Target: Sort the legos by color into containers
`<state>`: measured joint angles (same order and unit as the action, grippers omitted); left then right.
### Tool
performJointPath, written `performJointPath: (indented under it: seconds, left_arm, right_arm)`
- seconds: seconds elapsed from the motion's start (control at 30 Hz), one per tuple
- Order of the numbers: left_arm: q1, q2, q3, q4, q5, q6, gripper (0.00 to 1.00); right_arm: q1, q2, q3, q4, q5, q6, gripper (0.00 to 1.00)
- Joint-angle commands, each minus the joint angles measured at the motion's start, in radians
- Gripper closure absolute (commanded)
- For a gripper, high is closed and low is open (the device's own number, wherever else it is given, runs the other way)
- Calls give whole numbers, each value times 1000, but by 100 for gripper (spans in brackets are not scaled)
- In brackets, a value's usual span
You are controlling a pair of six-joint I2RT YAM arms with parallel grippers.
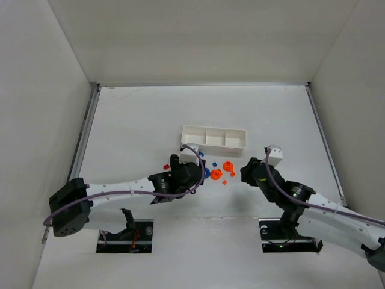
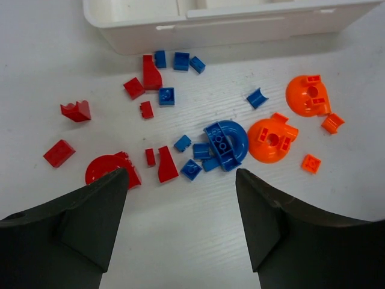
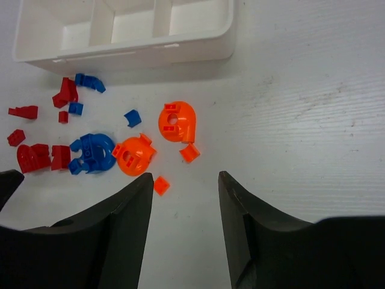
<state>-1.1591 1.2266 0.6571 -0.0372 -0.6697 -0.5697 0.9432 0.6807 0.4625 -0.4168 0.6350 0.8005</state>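
Loose legos lie on the table in front of the white three-compartment tray [image 1: 214, 136]. Red pieces [image 2: 152, 73] lie left, blue pieces with a big blue ring piece [image 2: 227, 143] in the middle, and orange round pieces [image 2: 271, 139] [image 2: 307, 95] right. The tray's compartments [image 3: 132, 24] look empty. My left gripper [image 2: 181, 180] is open and empty, just short of the red and blue pieces. My right gripper [image 3: 184, 180] is open and empty, with a small orange square [image 3: 160, 185] beside its left finger. In the top view the grippers [image 1: 191, 171] [image 1: 245, 170] flank the pile.
The white tray [image 2: 198, 27] stands just behind the pile. Grey walls enclose the table on three sides. A small white block [image 1: 274, 153] sits on the right arm near its wrist.
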Motion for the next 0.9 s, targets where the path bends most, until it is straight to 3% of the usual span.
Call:
performJointPath:
  seconds: [0.0, 0.07, 0.17, 0.23, 0.3, 0.33, 0.43, 0.5, 0.6, 0.7, 0.87]
  left_arm:
    - [-24, -9, 44, 55, 19, 4, 30]
    - [-21, -27, 29, 78, 24, 10, 30]
    - [-20, -70, -14, 128, 35, 21, 35]
    - [-15, -104, -45, 161, 44, 25, 52]
    - [-12, -130, -60, 160, 45, 30, 72]
    - [-12, -136, -62, 158, 45, 28, 75]
    - [-26, -173, -82, 151, 50, 21, 84]
    - [-38, -185, -100, 164, 53, 16, 84]
    - [-44, -168, -108, 184, 70, 28, 81]
    - [-60, -141, -132, 230, 74, 22, 78]
    - [-115, -107, -171, 353, 81, 28, 75]
  right_arm:
    - [-2, 42, 24, 52, 2, -12, 46]
    - [1, 74, 36, 58, 11, -17, 47]
    - [1, 147, 65, 84, 11, -41, 63]
    - [1, 206, 88, 114, 11, -61, 86]
    - [1, 264, 111, 140, 6, -61, 96]
    - [1, 279, 116, 147, 5, -63, 96]
    - [24, 370, 152, 180, 3, -67, 91]
    - [44, 436, 171, 213, 11, -76, 74]
    - [45, 520, 179, 281, 6, -90, 58]
    - [44, 592, 176, 338, 6, -90, 51]
    - [9, 689, 194, 389, 11, -119, 51]
